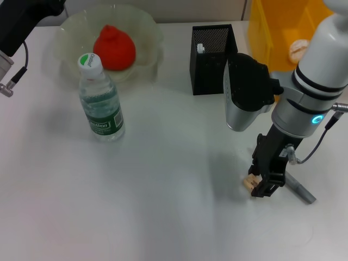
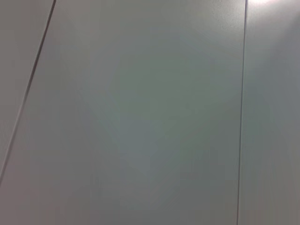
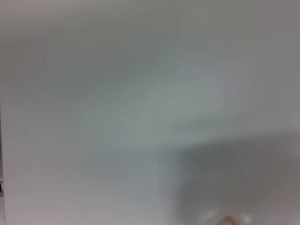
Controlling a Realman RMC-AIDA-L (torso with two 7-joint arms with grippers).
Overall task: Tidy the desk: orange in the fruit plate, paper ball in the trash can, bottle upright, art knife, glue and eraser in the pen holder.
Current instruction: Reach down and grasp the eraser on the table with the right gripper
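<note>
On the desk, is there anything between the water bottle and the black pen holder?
In the head view nothing lies between the water bottle and the black pen holder; only bare white desk shows there. The fruit plate sits farther back, outside that stretch.

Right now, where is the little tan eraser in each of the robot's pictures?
Head view: the eraser lies on the table low on the right, at the right gripper.
Left wrist view: not in it.
Right wrist view: a tan bit at the bottom edge, probably the eraser.
Shared landmark: the white table.
</note>
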